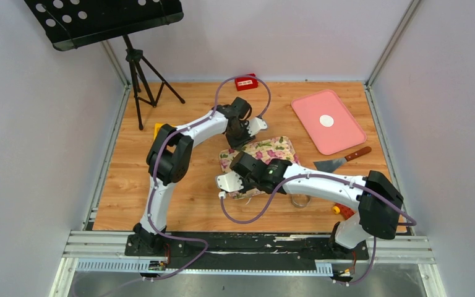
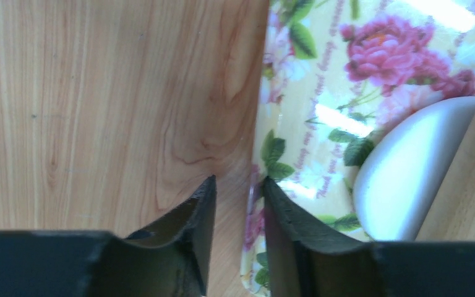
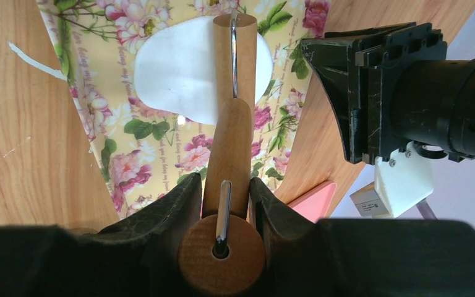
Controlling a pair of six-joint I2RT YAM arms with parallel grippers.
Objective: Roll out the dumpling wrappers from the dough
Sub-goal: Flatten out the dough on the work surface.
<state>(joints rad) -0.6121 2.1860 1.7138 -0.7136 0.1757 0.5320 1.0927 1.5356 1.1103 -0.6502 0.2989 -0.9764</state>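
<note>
A flattened sheet of white dough (image 3: 173, 68) lies on the floral mat (image 3: 142, 142). The wooden rolling pin (image 3: 232, 142) rests across the dough, and my right gripper (image 3: 226, 179) is shut on its handle. In the left wrist view the dough (image 2: 402, 179) and the pin (image 2: 470, 179) sit at the right. My left gripper (image 2: 238, 180) is low at the mat's edge (image 2: 321, 93); its jaws stand a little apart with that edge between them. One round dumpling wrapper (image 1: 326, 120) lies on the pink tray (image 1: 340, 139). From above, the arms cover most of the mat (image 1: 272, 148).
A scraper with a wooden handle (image 1: 340, 159) lies right of the mat. A metal ring cutter (image 1: 300, 201) sits near the right arm. A red box (image 1: 245, 81) is at the back. A music stand's tripod (image 1: 139, 80) stands at the back left. Grey walls enclose the table.
</note>
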